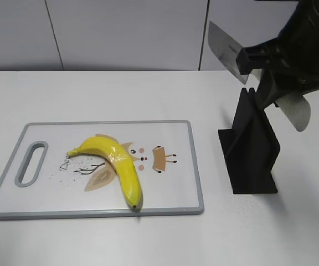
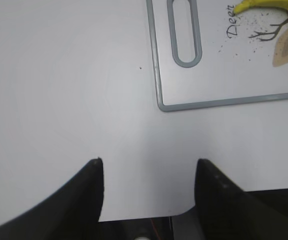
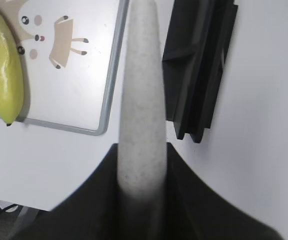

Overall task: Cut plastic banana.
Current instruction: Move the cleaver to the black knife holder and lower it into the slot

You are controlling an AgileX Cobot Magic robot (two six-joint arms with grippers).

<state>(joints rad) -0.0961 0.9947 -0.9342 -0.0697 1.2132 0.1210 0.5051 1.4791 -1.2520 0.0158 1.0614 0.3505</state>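
A yellow plastic banana (image 1: pixel 118 163) lies whole on the white cutting board (image 1: pixel 170 183), its tip near the front edge. It also shows in the right wrist view (image 3: pixel 6 80), and its end shows in the left wrist view (image 2: pixel 269 5). My right gripper (image 1: pixel 257 57) is shut on a knife (image 1: pixel 225 49) and holds it in the air above the black knife stand (image 1: pixel 251 149). The knife's grey speckled handle (image 3: pixel 141 90) sits between the right jaws (image 3: pixel 141 150). My left gripper (image 2: pixel 149 162) is open and empty over bare table near the board's handle corner (image 2: pixel 186 35).
The board has a grey rim, a handle slot (image 1: pixel 31 162) on the left and a cartoon print. The knife stand (image 3: pixel 199 70) stands on the table just right of the board. A pale wall runs behind the white table (image 1: pixel 148 94).
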